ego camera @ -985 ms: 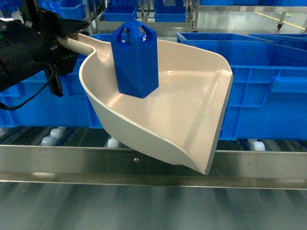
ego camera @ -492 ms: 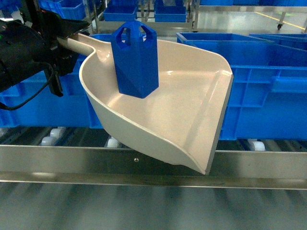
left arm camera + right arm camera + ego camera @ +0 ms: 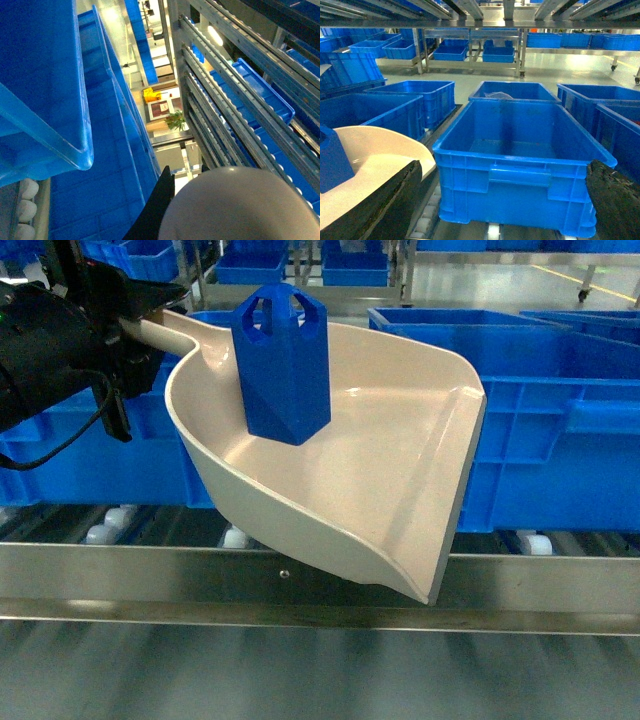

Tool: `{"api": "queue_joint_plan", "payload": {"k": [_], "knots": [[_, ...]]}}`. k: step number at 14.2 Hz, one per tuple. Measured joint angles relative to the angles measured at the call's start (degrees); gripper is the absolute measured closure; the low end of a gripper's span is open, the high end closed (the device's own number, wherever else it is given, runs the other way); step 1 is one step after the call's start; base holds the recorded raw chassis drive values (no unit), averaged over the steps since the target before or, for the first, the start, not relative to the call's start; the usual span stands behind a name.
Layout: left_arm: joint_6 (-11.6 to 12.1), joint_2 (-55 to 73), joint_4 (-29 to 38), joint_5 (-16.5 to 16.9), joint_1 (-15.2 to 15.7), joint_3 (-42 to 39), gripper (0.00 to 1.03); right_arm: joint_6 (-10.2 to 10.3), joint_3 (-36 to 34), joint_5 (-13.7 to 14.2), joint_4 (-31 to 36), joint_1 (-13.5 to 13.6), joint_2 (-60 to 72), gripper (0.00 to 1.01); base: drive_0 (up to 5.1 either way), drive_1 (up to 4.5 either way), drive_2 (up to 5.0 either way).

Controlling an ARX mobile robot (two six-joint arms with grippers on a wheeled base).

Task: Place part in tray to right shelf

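The beige tray (image 3: pixel 390 490) hangs tilted above the right shelf's steel front rail (image 3: pixel 150 580), its flat lip low at the right. The blue part (image 3: pixel 285 365) stands upright in the tray's back. My left gripper (image 3: pixel 120 335) is shut on the tray's handle (image 3: pixel 175 332) at upper left. In the left wrist view the rounded beige handle (image 3: pixel 240 205) fills the bottom beside one black finger (image 3: pixel 157 207). My right gripper (image 3: pixel 502 200) is open and holds nothing, facing a blue crate (image 3: pixel 520 165). At that view's left edge are the tray (image 3: pixel 385 155) and the part (image 3: pixel 332 160).
Large blue crates (image 3: pixel 540 420) sit on the shelf's white rollers (image 3: pixel 105 525) right behind and beside the tray. More crates (image 3: pixel 405 107) and steel racks (image 3: pixel 520 35) stand farther back. The steel rail runs across the whole front.
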Motion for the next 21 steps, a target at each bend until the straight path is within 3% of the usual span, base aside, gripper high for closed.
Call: {"api": "queue_joint_plan", "payload": {"k": [2, 3, 4, 5, 7, 10, 12, 14, 16, 18, 19, 21], "knots": [[0.0, 0.0, 0.0, 0.0, 0.0, 0.0, 0.91, 0.0, 0.0, 0.0, 0.0, 0.0, 0.0, 0.03, 0.0, 0.00, 0.0], [0.9, -3.0, -9.7, -5.5, -0.9, 0.0, 0.91, 0.0, 0.0, 0.0, 0.0, 0.0, 0.0, 0.03, 0.0, 0.00, 0.0], [4.5, -8.8, -19.4, -16.3, -1.7, -1.3, 0.91, 0.0, 0.0, 0.0, -0.1, 0.0, 0.0, 0.03, 0.0, 0.00, 0.0], [5.1, -12.2, -20.4, -19.9, -1.8, -1.2, 0.91, 0.0, 0.0, 0.0, 0.0, 0.0, 0.0, 0.03, 0.0, 0.00, 0.0], [5.2, -14.4, -17.6, -20.9, -1.2, -0.2, 0.91, 0.0, 0.0, 0.0, 0.0, 0.0, 0.0, 0.03, 0.0, 0.00, 0.0], [5.5, -14.5, -19.1, -20.4, 0.8, 1.0, 0.91, 0.0, 0.0, 0.0, 0.0, 0.0, 0.0, 0.03, 0.0, 0.00, 0.0], [5.7, -15.7, -21.0, -21.1, 4.0, 4.5, 0.91, 0.0, 0.0, 0.0, 0.0, 0.0, 0.0, 0.03, 0.0, 0.00, 0.0], [5.7, -15.6, -22.1, -23.9, 8.7, 8.4, 0.91, 0.0, 0.0, 0.0, 0.0, 0.0, 0.0, 0.03, 0.0, 0.00, 0.0], [6.7, -12.0, -27.2, -30.4, 12.3, 16.9, 0.91, 0.0, 0.0, 0.0, 0.0, 0.0, 0.0, 0.03, 0.0, 0.00, 0.0], [10.8, -6.0, -39.0, -39.8, 14.4, 27.4, 0.91, 0.0, 0.0, 0.0, 0.0, 0.0, 0.0, 0.03, 0.0, 0.00, 0.0], [13.6, -2.7, -42.3, -42.6, 15.0, 31.9, 0.91, 0.0, 0.0, 0.0, 0.0, 0.0, 0.0, 0.03, 0.0, 0.00, 0.0], [18.4, 1.1, -44.9, -43.3, 15.3, 38.0, 0.91, 0.0, 0.0, 0.0, 0.0, 0.0, 0.0, 0.03, 0.0, 0.00, 0.0]]}}
